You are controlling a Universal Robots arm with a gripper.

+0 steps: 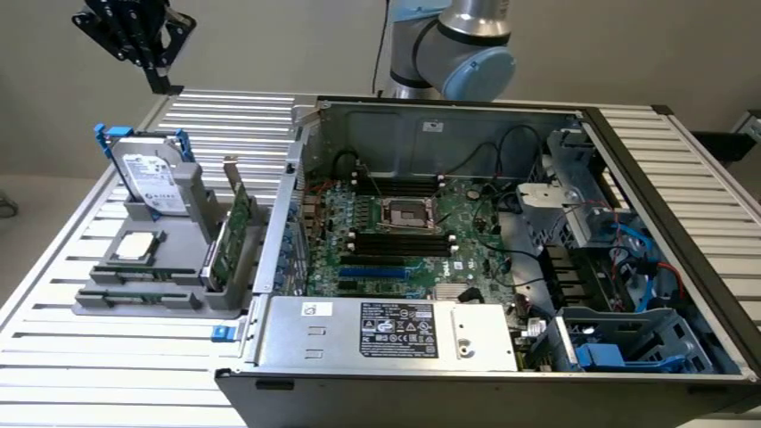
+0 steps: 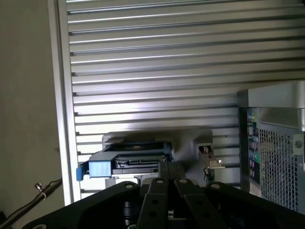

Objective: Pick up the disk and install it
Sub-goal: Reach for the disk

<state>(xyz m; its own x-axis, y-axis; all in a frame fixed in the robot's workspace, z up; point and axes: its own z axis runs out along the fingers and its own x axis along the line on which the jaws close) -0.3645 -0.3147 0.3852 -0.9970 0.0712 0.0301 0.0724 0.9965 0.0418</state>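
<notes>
The disk (image 1: 159, 175), a silver-grey drive with a white label in a blue frame, stands upright in the grey holder (image 1: 84, 303) at the exterior view's left. High above and behind it hangs my gripper (image 1: 159, 85), black, shut and holding nothing. In the wrist view I look down on the disk's top edge (image 2: 136, 160), with the blue rail end showing beside it. My shut gripper (image 2: 167, 179) sits just short of it, well apart in height.
The holder also carries a square silver chip (image 1: 137, 247) and an upright green card (image 1: 238, 223). The open computer case (image 1: 476, 223) fills the exterior view's right, with blue drive bays (image 1: 618, 348) at its front corner. Everything rests on a slatted metal table (image 2: 167, 57).
</notes>
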